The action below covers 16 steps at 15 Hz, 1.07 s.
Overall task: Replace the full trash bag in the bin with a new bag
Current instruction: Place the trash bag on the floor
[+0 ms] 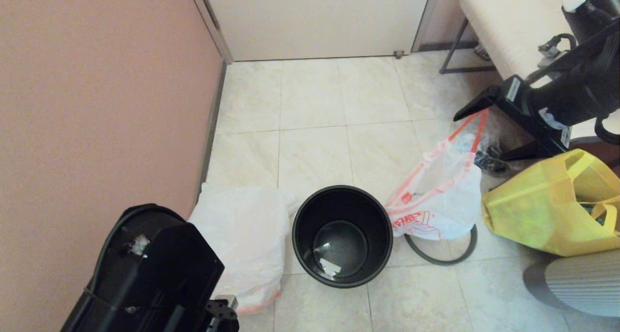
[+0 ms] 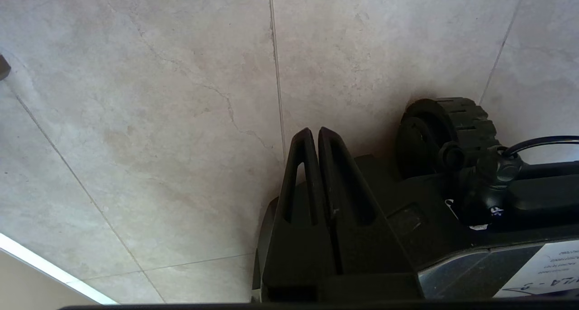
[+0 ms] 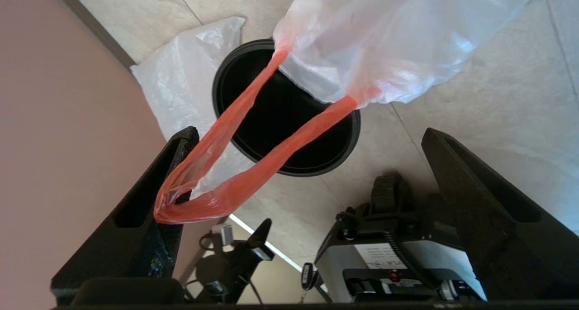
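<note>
Right gripper (image 3: 307, 135) stands spread wide, yet the orange-red drawstring (image 3: 253, 133) loops over one finger (image 3: 149, 197), so the full trash bag (image 1: 438, 203) hangs from it; the bag's bottom rests on the floor (image 1: 339, 104) below the claw, over a thin grey ring (image 1: 443, 258); just beyond the bag sits the bin (image 1: 342, 235), a few white scraps inside; past that lies the new bag (image 1: 244, 240), flat by the wall (image 1: 97, 94); a yellow tote (image 1: 552, 206) slumps beneath the arm; left gripper (image 2: 312, 135) hangs closed, far off.
</note>
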Tool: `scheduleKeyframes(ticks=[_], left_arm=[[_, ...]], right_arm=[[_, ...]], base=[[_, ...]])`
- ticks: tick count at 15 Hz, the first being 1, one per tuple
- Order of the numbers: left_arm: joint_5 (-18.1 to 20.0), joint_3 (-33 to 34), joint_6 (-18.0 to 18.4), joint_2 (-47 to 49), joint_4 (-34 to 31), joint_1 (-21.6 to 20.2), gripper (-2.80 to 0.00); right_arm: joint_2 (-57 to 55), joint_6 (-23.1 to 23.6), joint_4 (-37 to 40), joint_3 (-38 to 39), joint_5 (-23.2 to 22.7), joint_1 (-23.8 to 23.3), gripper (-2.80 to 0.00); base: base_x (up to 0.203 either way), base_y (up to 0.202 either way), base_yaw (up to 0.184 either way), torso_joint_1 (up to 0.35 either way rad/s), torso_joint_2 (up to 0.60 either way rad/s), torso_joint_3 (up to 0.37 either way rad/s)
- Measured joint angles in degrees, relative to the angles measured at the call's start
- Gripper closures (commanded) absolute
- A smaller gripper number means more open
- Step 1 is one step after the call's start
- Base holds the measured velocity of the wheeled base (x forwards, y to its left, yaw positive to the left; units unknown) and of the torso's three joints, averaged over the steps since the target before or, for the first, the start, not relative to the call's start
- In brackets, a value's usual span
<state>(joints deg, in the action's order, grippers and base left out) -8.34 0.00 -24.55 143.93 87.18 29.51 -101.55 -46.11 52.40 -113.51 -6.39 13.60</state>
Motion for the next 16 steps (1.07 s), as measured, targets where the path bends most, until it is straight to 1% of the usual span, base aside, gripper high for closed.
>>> scheduleKeyframes(ticks=[2,3,6,14,15,16], left_arm=[[0.0,0.0,0.0,0.0,0.0,0.0,0.0],[0.0,0.0,0.0,0.0,0.0,0.0,0.0],[0.0,0.0,0.0,0.0,0.0,0.0,0.0],[0.0,0.0,0.0,0.0,0.0,0.0,0.0],[0.0,0.0,0.0,0.0,0.0,0.0,0.0],[0.0,0.0,0.0,0.0,0.0,0.0,0.0]], right_arm=[[-0.6,0.5,-0.8,0.0,0.1,0.0,-2.8],[-0.8,1.0,-1.2,0.1,0.1,-0.1,0.0],[-1.6,1.8,-3.4,0.2,2.5,-0.6,0.0],[-2.5,1.9,-3.6,0.2,3.3,-0.7,0.0],[-2.7,2.0,-3.5,0.2,3.7,-0.7,-2.8],[-2.8,2.3,-3.6,0.2,3.9,-0.7,-2.8]], base=[[0.0,0.0,0.0,0.0,0.0,0.0],[0.0,0.0,0.0,0.0,0.0,0.0],[0.0,0.0,0.0,0.0,0.0,0.0],[0.0,0.0,0.0,0.0,0.0,0.0],[0.0,0.0,0.0,0.0,0.0,0.0],[0.0,0.0,0.0,0.0,0.0,0.0]])
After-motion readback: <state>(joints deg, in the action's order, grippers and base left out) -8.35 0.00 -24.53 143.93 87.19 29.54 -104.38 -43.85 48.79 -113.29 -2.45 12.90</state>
